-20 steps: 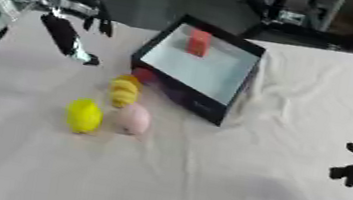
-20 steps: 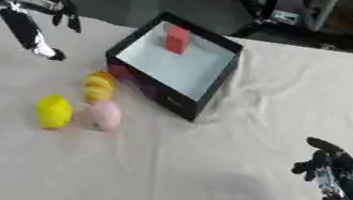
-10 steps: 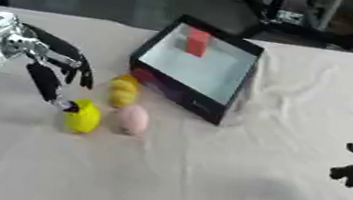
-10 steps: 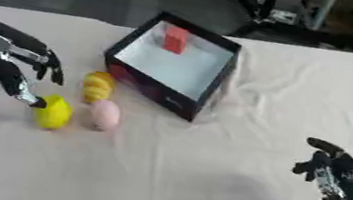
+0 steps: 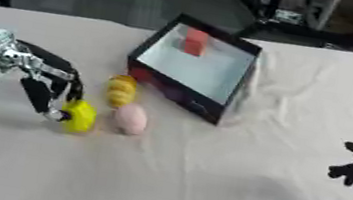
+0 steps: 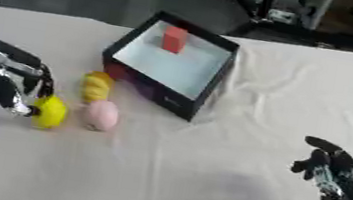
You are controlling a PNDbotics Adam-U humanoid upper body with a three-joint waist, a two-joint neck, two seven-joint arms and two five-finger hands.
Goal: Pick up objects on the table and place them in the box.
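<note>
A black box [image 5: 237, 90] with a pale floor stands at the table's middle back; a red block [image 5: 196, 42] sits inside it. In front of its left wall lie a yellow ridged object [image 5: 121, 90], a pink egg-shaped object [image 5: 131, 118] and a yellow lemon-like object [image 5: 81, 116]. My left hand [image 5: 40, 84] hangs over the lemon's left side, fingers pointing down and touching it, the thumb on its left; the fingers are spread around it, not closed. My right hand [image 6: 330, 163] rests at the lower right, fingers relaxed, holding nothing.
A white cloth [image 5: 280, 138] covers the table, with open cloth at the right and front. Chairs and dark equipment stand beyond the far edge.
My left hand came down from the upper left to the yellow lemon-like object and now touches it. The right hand stayed put.
</note>
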